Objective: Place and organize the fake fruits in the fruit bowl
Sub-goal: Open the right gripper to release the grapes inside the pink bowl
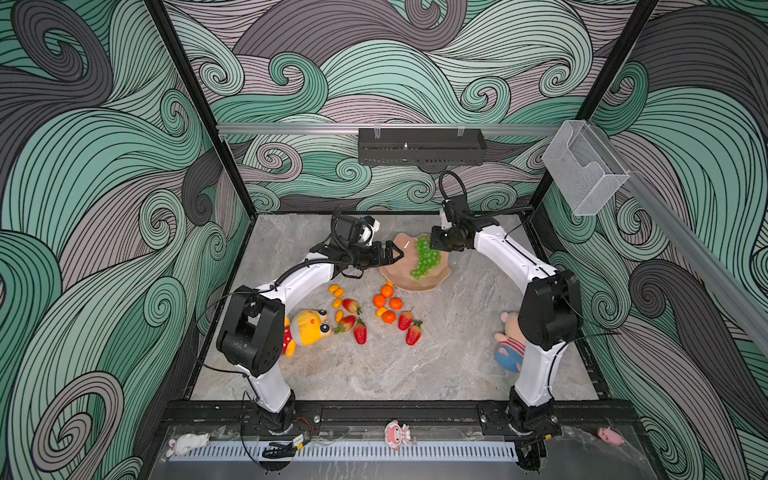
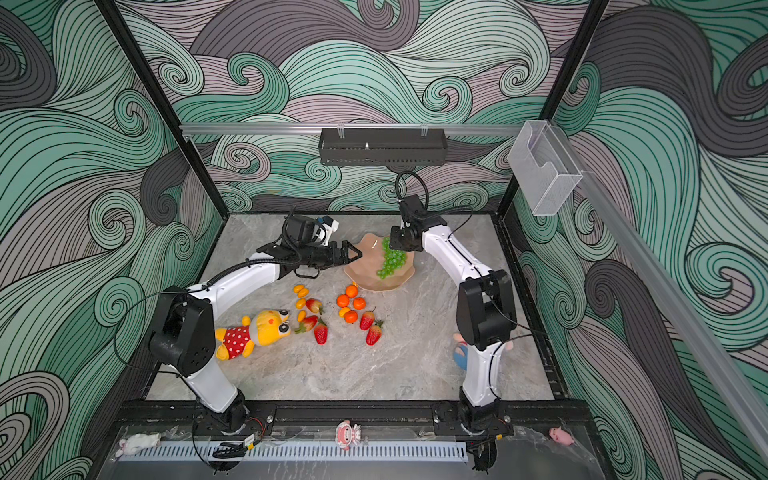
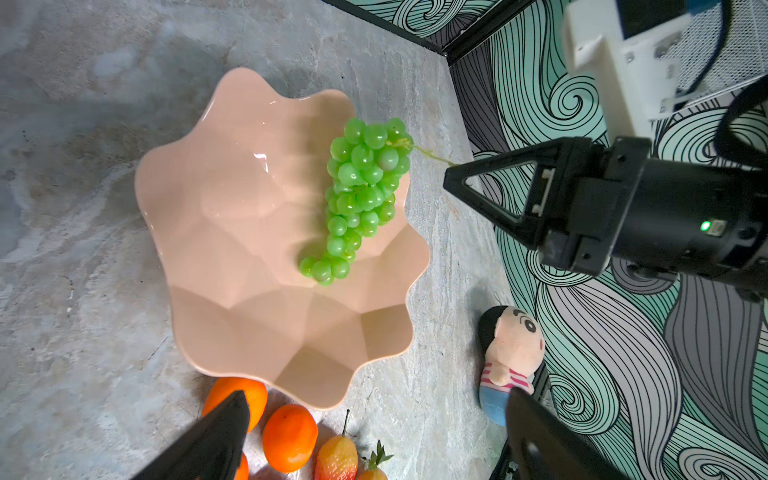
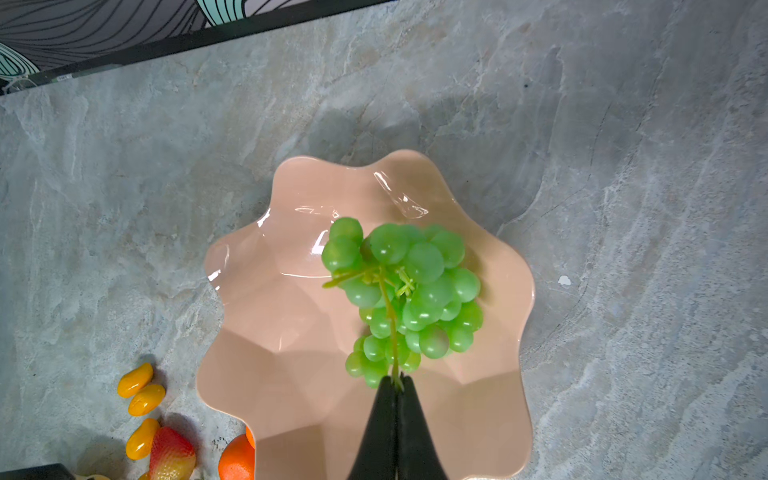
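The peach-pink fruit bowl (image 1: 409, 284) (image 2: 365, 282) (image 3: 232, 232) (image 4: 291, 374) stands at the back middle of the table. My right gripper (image 4: 397, 380) (image 3: 451, 168) is shut on the thin stem of the green grape bunch (image 1: 426, 257) (image 2: 390, 259) (image 3: 361, 195) (image 4: 415, 291). The bunch hangs over the bowl's right half, and its lower end reaches down into the bowl. My left gripper (image 1: 397, 251) (image 2: 355, 251) (image 3: 378, 399) hovers open and empty by the bowl's left rim. Tangerines (image 1: 386, 291), strawberries (image 1: 360, 332) and kumquats (image 1: 337, 303) lie on the table in front of the bowl.
A yellow plush toy (image 1: 309, 328) lies front left beside the left arm. A doll in a striped shirt (image 1: 509, 345) (image 3: 511, 349) lies by the right arm. Patterned walls close in the table on three sides.
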`<state>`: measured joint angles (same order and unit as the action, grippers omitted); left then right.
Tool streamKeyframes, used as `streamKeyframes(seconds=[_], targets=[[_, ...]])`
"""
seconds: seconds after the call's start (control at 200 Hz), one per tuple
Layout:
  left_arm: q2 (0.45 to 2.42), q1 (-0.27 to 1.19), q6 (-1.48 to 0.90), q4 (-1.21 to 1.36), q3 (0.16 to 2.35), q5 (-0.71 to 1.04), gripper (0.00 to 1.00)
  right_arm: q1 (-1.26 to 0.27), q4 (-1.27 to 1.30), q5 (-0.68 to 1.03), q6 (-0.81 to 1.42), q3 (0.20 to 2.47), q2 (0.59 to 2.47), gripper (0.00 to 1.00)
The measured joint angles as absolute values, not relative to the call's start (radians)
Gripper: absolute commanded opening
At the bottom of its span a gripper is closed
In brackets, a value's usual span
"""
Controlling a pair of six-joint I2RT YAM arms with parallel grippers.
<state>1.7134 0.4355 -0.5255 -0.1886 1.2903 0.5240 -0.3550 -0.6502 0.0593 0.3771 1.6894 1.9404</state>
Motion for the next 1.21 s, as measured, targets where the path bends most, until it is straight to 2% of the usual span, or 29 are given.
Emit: streamKeyframes(seconds=[0.59,0.75,0.976,1.206], targets=[[1.713,0.434,-0.518,-0.218,1.292,0.479,0.99,-0.355,-0.653,0.154,0.378,1.784,2.090,0.00],[1.713,0.427,-0.518,-0.223,1.292,0.471,0.99,-0.356,-0.655,0.169,0.378,1.796,2.091,0.13],[1.711,0.426,-0.505,-0.252,1.295,0.446,0.99,-0.356,-0.651,0.192,0.374,1.822,2.087,0.38],[1.627,0.426,-0.480,-0.296,1.294,0.416,0.99,-0.363,-0.628,0.196,0.370,1.705,1.966,0.46]])
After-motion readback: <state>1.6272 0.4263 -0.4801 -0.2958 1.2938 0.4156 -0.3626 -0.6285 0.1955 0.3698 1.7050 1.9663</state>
